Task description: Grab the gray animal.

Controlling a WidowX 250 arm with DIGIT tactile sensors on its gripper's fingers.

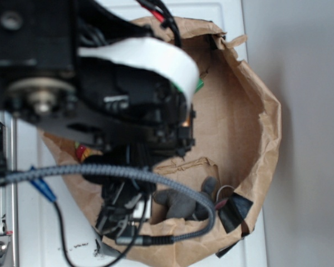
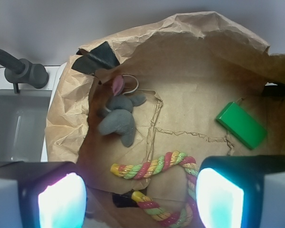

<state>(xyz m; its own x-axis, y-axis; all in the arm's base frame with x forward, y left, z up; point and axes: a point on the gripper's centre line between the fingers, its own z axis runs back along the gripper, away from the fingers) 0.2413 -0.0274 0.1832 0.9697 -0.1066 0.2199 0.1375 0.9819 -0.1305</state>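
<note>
Gripper point(image 2: 140, 199) hovering with jaws spread wide and empty, gray animal point(image 2: 118, 118) lying at the paper bag's point(image 2: 66, 118) front wall, rope point(image 2: 154, 166) to its left, green block point(image 2: 241, 125) at the back

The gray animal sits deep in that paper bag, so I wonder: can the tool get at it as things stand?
Probably yes. The gray animal lies uncovered on the paper bag floor; the rope and green block lie apart from it. The tool is open, with only the bag's wall close by.
</note>
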